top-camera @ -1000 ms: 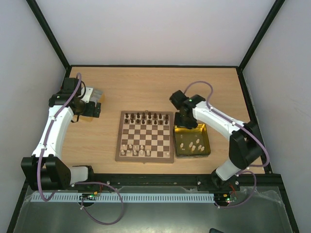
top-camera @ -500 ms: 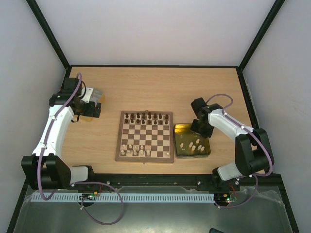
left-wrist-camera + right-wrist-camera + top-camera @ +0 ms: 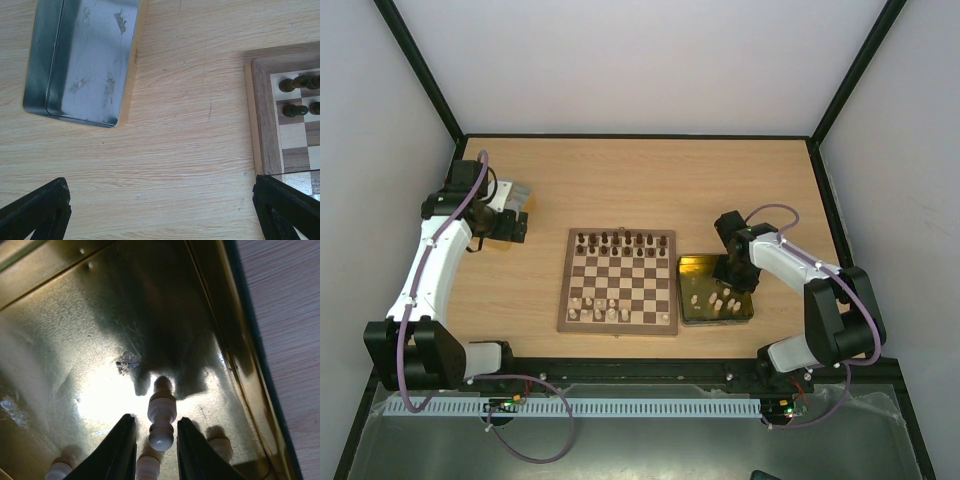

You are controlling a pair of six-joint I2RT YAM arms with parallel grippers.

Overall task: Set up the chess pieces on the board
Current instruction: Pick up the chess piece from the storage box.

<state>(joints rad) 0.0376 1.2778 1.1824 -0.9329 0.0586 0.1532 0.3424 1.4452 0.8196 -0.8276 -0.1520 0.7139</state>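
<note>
The right gripper point(image 3: 156, 421) is down inside the gold tray point(image 3: 100, 330), its two black fingers point(image 3: 124, 445) only narrowly parted. A cream pawn-like piece point(image 3: 161, 420) stands between them. A sliver of bright tray floor shows between the piece and the finger on the frame's left, while the other finger is just beside it; no firm clamp is visible. Three more cream pieces point(image 3: 60, 470) peek in along the bottom edge of the wrist view.

The left gripper point(image 3: 165, 205) hangs wide open and holds nothing, with its dark fingertips at the two lower corners of the frame. Bare table point(image 3: 190, 150) lies between them.

In the top view the chessboard point(image 3: 563, 290) sits at the middle of the table. Dark chess pieces point(image 3: 620, 240) fill its upper rows, and cream chess pieces point(image 3: 595, 308) stand unevenly along its lower rows. The gold tray touches or lies just beside the board's right edge and holds the loose cream pieces point(image 3: 715, 298).

The gold tray is shiny, scratched metal with a raised rim, and it throws a glare around the gripped-at piece. A silver tray point(image 3: 85, 55) at the upper left of the left wrist view is dull, scuffed metal with rounded corners. The board has a brown wood border around brown and cream squares, and the pieces are turned wood with rounded heads. The table is pale wood-grain.
</note>
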